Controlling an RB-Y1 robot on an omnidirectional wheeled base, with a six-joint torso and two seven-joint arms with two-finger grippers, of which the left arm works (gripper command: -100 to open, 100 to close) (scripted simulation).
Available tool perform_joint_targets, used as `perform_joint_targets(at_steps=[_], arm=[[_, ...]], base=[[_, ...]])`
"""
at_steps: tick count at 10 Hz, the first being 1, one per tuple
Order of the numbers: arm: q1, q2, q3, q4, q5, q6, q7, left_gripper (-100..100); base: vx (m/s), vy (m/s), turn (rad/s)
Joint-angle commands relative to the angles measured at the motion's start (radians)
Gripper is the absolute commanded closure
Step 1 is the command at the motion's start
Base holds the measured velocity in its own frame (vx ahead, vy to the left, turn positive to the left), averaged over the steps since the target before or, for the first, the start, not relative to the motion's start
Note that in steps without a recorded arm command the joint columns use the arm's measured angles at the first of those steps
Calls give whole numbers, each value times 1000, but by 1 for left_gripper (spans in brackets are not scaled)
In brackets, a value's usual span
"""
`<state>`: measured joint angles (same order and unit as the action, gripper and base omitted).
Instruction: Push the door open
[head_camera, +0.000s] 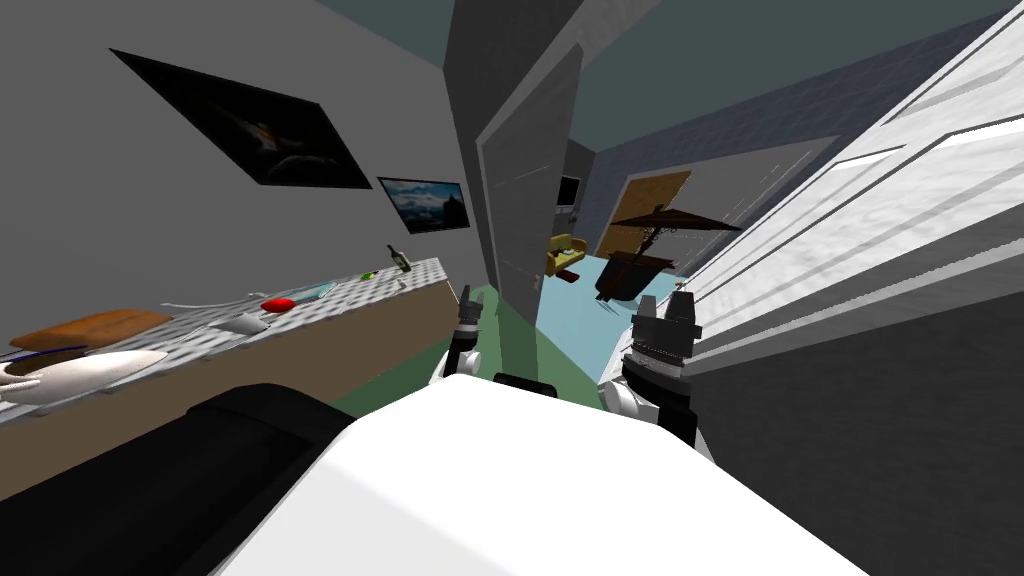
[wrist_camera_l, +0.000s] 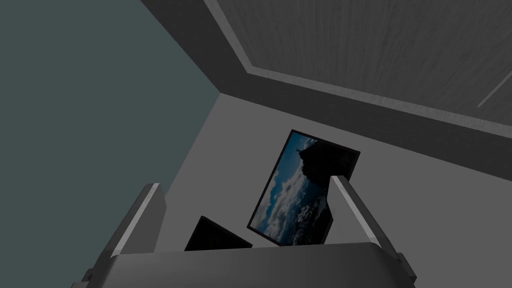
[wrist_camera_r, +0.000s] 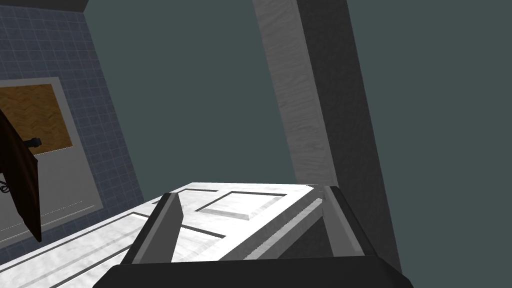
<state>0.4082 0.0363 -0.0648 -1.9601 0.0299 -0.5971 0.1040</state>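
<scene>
A white panelled door (head_camera: 850, 230) stands swung wide along my right side. My right gripper (head_camera: 666, 300) is held up close beside its face, fingers open. In the right wrist view the white door (wrist_camera_r: 240, 200) lies just beyond the open right gripper (wrist_camera_r: 250, 200), with nothing between the fingers, and a pale door-frame post (wrist_camera_r: 300, 100) rises behind it. A grey door leaf (head_camera: 530, 180) stands ajar at the middle, just right of my left gripper (head_camera: 470, 298). The left gripper (wrist_camera_l: 247, 200) is open and empty.
A long counter (head_camera: 330, 300) runs along the left wall with a bottle (head_camera: 399, 259), a red item (head_camera: 277, 303) and white dishes. A black part of my own body is at my lower left. Through the gap lies a light blue floor (head_camera: 575, 310) with a dark umbrella table (head_camera: 630, 270).
</scene>
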Motion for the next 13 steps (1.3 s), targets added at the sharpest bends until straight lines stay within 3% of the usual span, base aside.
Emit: perform_joint_targets(at_steps=[1, 8, 9, 13], arm=[[-18, 4, -2, 37, -1, 0, -5, -100], [-99, 29, 0, 233, 4, -29, -14, -100], [-99, 29, 0, 236, 4, -29, -14, -100], [-149, 40, 1, 360, 7, -47, -21, -100]], base=[[86, 41, -157], [87, 52, -149], [66, 35, -59], [70, 49, -159]])
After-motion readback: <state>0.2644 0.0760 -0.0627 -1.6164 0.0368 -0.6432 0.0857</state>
